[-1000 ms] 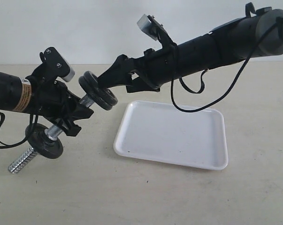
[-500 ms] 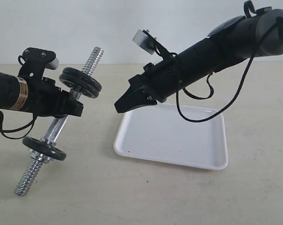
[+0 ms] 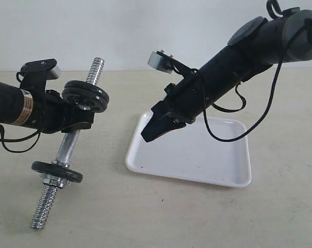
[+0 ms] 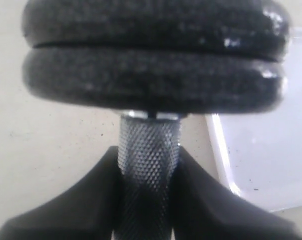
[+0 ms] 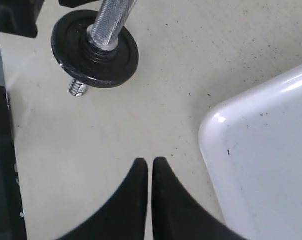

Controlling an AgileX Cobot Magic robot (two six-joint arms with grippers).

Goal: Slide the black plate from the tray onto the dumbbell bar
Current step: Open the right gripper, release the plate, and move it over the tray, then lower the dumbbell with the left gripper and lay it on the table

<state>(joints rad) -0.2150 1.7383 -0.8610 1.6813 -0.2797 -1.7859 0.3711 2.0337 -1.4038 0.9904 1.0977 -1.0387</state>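
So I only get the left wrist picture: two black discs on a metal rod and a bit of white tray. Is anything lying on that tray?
Observer: In the exterior view, the tray shows no disc on it.
Visitor: And the other claw?
Observer: The right claw is shut on nothing and hangs in the air by the tray's edge on the rod's side.
Visitor: Anything beyond what I see?
Observer: Yes, a third black disc sits lower on the dumbbell bar, above its threaded end.
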